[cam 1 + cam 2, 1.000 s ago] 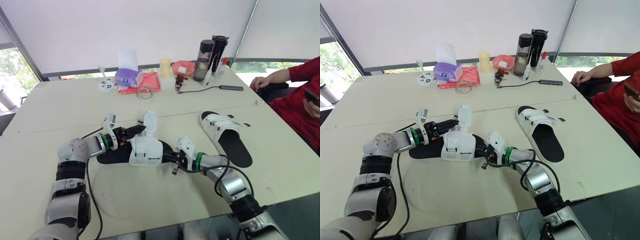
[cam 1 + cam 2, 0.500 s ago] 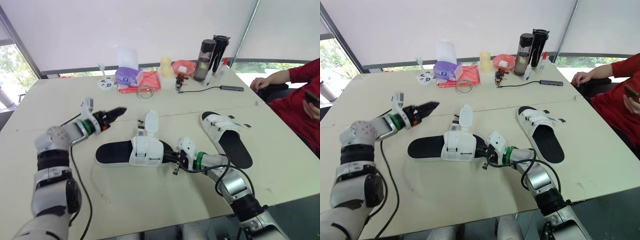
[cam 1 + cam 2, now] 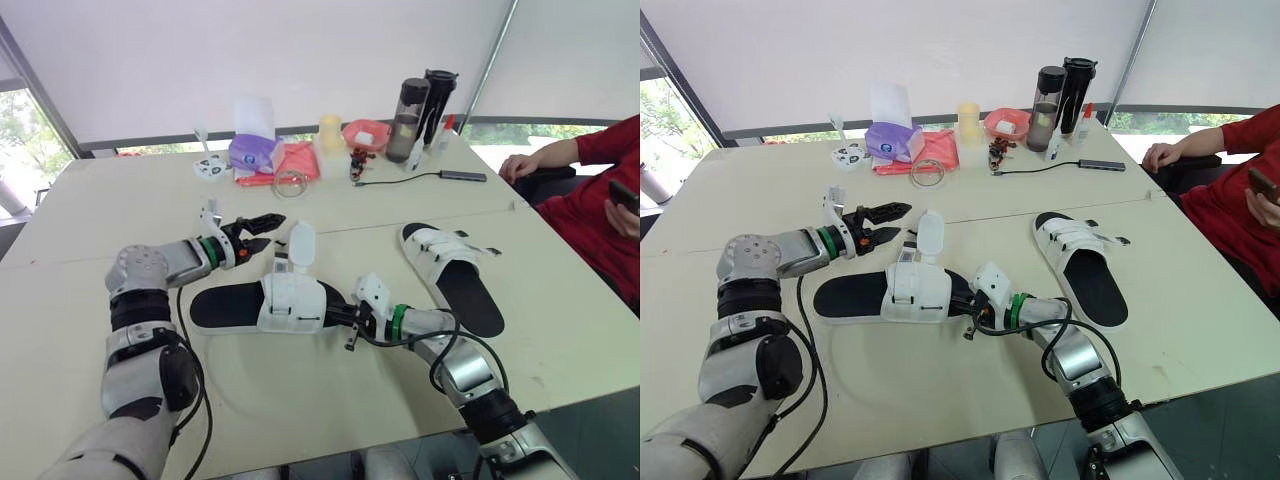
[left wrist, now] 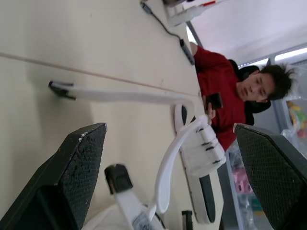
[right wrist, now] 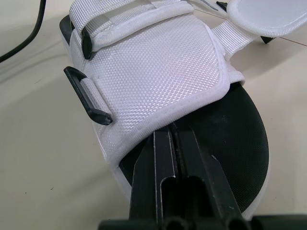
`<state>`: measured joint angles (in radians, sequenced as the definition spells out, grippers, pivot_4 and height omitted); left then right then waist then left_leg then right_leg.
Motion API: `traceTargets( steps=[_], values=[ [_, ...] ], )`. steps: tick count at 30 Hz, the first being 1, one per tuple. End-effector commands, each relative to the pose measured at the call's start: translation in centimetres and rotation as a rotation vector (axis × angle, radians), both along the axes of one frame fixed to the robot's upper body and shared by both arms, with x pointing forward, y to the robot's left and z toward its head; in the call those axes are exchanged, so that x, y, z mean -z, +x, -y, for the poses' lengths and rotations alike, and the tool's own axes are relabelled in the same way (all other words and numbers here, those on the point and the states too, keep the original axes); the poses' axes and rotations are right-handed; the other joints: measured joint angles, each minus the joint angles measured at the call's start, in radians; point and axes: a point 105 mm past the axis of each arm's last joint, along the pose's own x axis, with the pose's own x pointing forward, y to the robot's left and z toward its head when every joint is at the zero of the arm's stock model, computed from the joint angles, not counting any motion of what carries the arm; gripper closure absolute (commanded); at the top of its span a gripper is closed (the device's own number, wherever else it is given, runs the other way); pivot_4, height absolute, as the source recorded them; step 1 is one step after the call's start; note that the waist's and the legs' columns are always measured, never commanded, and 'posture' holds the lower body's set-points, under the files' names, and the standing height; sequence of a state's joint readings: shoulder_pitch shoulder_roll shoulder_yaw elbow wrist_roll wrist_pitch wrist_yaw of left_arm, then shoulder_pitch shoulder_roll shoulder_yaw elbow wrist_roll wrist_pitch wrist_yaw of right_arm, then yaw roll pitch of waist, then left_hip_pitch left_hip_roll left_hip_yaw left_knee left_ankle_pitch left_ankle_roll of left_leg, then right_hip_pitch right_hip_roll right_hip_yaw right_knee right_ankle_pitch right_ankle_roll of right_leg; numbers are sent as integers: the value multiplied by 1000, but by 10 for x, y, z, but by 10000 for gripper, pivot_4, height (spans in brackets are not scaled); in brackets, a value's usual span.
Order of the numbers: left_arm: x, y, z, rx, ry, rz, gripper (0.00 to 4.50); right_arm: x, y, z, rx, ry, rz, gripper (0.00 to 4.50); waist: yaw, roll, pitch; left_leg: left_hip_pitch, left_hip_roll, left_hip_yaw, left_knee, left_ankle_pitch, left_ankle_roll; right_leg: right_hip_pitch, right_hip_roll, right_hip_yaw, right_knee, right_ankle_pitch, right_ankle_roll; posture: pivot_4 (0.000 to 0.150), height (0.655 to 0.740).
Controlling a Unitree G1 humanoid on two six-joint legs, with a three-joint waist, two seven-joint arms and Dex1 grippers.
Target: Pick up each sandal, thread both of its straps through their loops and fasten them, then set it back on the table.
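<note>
Sandal [image 3: 290, 300] lies on the desk [image 3: 290, 395], right gripper [image 3: 332, 312] clamped on its upper, left gripper [image 3: 274, 227] apart nearby.

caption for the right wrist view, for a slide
Right claw pinches the upper's edge on the white woven black-soled sandal

The near sandal [image 3: 290, 300] and far sandal [image 3: 445, 250] have white woven straps, black soles.

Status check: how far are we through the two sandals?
Far sandal lies on the table with its strap ends sticking out loose, not yet fastened. In hand: right gripper pinches the near sandal at its upper's edge; the open left gripper hovers by its raised strap. Left: thread and fasten that strap, then the far sandal's.
</note>
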<state>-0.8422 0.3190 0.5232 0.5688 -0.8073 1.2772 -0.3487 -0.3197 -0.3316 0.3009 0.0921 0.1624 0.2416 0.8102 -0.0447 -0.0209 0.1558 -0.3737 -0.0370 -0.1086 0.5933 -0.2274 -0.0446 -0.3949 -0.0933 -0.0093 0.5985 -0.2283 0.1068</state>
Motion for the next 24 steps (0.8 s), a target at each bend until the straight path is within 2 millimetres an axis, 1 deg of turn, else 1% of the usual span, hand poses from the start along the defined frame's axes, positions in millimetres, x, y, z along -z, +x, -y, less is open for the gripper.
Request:
traceTargets(
  steps=[1, 3, 5, 10, 13, 16, 17, 19, 21, 24],
  values=[
    [10, -7, 2, 23, 15, -40, 632, 58, -19, 10, 27, -134, -190, 45000, 0, 0, 0, 0, 0, 0, 0, 0, 0, 0, 0, 0, 0, 0, 0, 1500, 7400],
    [15, -10, 2, 34, 24, -54, 632, 58, -19, 10, 28, -134, -191, 45000, 0, 0, 0, 0, 0, 0, 0, 0, 0, 0, 0, 0, 0, 0, 0, 1500, 7400],
    [14, -14, 3, 53, 28, -41, 632, 58, -19, 10, 28, -133, -194, 45000, 1, 0, 0, 0, 0, 0, 0, 0, 0, 0, 0, 0, 0, 0, 0, 1500, 7400],
    [25, -15, -3, 53, 198, 8, 632, 58, -19, 9, 29, -130, -194, 45000, 0, 0, 0, 0, 0, 0, 0, 0, -1, 0, 0, 0, 0, 0, -1, 1500, 7400],
    [26, -14, -3, 57, 212, 16, 632, 57, -18, 9, 29, -129, -193, 45000, 0, 0, 0, 0, 0, 0, 0, -1, -1, 0, 0, 0, 0, 0, -1, 1500, 7400],
    [20, -14, -1, 71, 188, 36, 9272, 58, -18, 9, 30, -129, -192, 45000, 0, 0, 0, 0, 0, 0, 0, -1, -1, 0, 0, 0, 0, 0, -1, 1500, 7400],
    [18, -14, 0, 76, 184, 40, 14433, 58, -19, 9, 30, -129, -192, 45000, 0, 0, 0, 0, 0, 0, 0, -1, -1, 0, 0, 0, 0, 0, -1, 1500, 7400],
    [19, -12, -1, 63, 188, 39, 23283, 58, -19, 9, 30, -130, -193, 45000, 0, 0, 0, 0, 0, 0, 0, -1, -1, 0, 0, 0, -1, 0, -1, 1500, 7400],
    [21, -9, -4, 49, 207, 34, 33576, 58, -18, 10, 31, -131, -193, 45000, 0, 0, 0, 0, 0, 0, 0, -1, -1, 0, 0, 0, -1, 0, -1, 1500, 7400],
    [24, -9, -7, 54, 254, 37, 33576, 58, -18, 10, 33, -131, -193, 45000, 0, 0, 0, 0, 0, 0, 0, -1, -1, 0, 0, 0, -1, 0, -1, 1500, 7400]
  ],
)
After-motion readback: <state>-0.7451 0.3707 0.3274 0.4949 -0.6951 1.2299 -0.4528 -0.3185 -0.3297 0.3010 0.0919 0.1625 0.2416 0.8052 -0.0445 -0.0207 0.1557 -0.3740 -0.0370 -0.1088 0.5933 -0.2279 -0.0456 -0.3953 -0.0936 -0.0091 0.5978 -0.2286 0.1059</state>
